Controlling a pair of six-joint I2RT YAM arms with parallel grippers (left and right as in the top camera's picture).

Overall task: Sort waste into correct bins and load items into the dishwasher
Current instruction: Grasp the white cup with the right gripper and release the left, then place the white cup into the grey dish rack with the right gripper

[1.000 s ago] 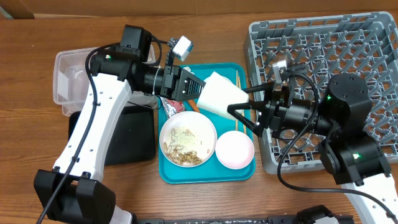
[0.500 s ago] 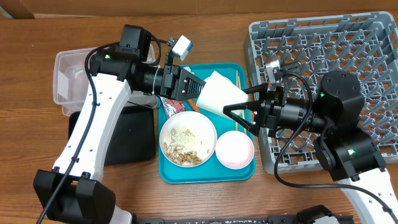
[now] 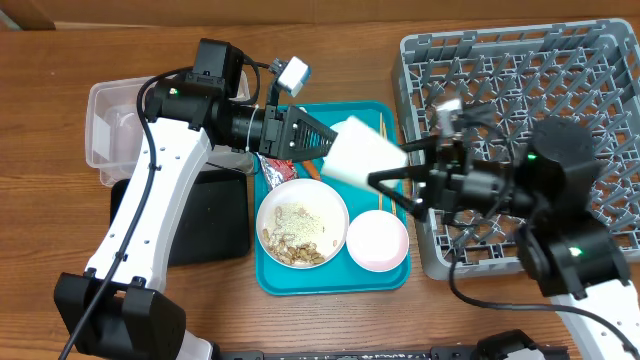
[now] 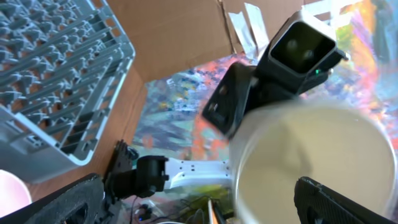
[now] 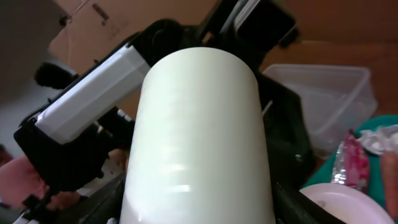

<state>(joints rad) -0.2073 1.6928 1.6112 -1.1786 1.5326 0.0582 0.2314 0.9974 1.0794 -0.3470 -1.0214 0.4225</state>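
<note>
Even, bright overhead light; right arm (image 3: 520, 190) motion-blurred, both wrist views soft.

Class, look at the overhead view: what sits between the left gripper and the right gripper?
The small white cup fills that stretch, above the teal tray, with the left gripper at one end and the right gripper at the other.

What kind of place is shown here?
Probably a lab mock-up of a dishwashing station: a wooden table with a grey dish rack, a teal tray of used dishes, and cardboard boxes behind.
</note>
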